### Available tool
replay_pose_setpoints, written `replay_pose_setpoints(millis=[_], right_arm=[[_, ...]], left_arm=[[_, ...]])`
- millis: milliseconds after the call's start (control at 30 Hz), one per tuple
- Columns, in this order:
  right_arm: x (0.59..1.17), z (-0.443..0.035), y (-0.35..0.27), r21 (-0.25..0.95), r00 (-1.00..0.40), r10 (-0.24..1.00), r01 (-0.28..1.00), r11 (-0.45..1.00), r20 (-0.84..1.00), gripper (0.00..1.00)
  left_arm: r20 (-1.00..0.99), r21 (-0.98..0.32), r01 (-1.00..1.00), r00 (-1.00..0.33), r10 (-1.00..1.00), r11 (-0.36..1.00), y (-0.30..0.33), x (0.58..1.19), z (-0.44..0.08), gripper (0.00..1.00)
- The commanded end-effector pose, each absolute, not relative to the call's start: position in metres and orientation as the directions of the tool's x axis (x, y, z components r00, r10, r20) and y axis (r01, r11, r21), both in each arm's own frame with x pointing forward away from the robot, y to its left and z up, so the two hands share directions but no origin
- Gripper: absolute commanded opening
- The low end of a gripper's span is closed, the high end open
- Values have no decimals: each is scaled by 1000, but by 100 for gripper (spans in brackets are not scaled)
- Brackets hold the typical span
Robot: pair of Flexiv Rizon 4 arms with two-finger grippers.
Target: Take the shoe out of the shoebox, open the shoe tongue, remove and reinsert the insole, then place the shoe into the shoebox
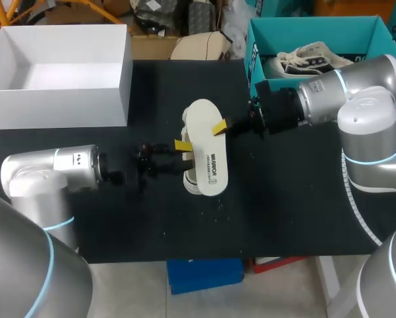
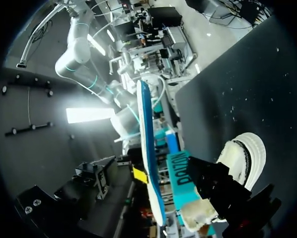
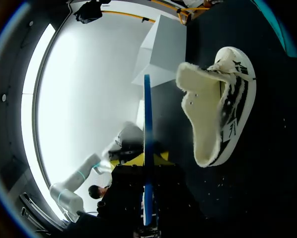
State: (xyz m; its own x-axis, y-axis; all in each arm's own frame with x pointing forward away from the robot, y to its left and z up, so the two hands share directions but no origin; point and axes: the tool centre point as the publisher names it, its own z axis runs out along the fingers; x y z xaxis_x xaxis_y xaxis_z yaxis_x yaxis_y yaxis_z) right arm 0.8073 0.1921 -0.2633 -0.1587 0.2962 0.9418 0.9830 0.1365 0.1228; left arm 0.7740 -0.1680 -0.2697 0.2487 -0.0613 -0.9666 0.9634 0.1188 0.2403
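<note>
A cream insole (image 1: pixel 204 142) with a blue underside hangs flat above the middle of the black table. My right gripper (image 1: pixel 221 126) is shut on its right edge; in the right wrist view the insole (image 3: pixel 147 129) stands edge-on between the yellow tips of that gripper (image 3: pixel 148 158). My left gripper (image 1: pixel 183 152) is open at the insole's left edge. In the left wrist view the insole (image 2: pixel 146 148) lies against one yellow fingertip (image 2: pixel 140 174), and the other finger stands well apart. The white shoe (image 1: pixel 193 181) lies on the table under the insole, also seen as the shoe (image 3: pixel 213 109) beside the right gripper.
An open white box (image 1: pixel 59 99) stands at the back left. A teal shoebox (image 1: pixel 254 46) at the back right holds another white shoe (image 1: pixel 310 58). Black table shows in front of the shoe.
</note>
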Motion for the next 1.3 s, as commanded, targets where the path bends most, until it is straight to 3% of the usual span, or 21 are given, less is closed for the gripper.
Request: replay_pose_setpoints(millis=[33,133,200,233,467,833,933,1033,1300], right_arm=[[807,-263,193,123,-158,297,983,135,942,0],[807,-263,193,123,-158,297,983,135,942,0],[807,-263,193,123,-158,297,983,135,942,0],[807,-263,193,123,-158,297,983,135,942,0],[807,-263,193,123,-158,297,983,135,942,0],[807,-263,193,123,-158,297,983,135,942,0],[807,-263,193,123,-158,297,983,135,942,0],[807,-263,193,123,-158,297,983,135,942,0],[807,-263,193,123,-158,297,983,135,942,0]], left_arm=[[-964,246,961,256,-70,130,-178,778,-269,83],[-963,248,960,260,-77,130,-183,779,-266,77],[-962,249,959,261,-83,132,-186,779,-266,53],[-961,249,959,262,-84,135,-187,780,-267,49],[-961,247,959,261,-93,142,-193,782,-267,33],[-957,245,956,265,-117,162,-199,787,-264,31],[-957,235,956,259,-132,176,-201,788,-265,24],[-955,234,955,261,-141,184,-205,789,-264,0],[-956,226,955,255,-144,194,-210,789,-263,0]])
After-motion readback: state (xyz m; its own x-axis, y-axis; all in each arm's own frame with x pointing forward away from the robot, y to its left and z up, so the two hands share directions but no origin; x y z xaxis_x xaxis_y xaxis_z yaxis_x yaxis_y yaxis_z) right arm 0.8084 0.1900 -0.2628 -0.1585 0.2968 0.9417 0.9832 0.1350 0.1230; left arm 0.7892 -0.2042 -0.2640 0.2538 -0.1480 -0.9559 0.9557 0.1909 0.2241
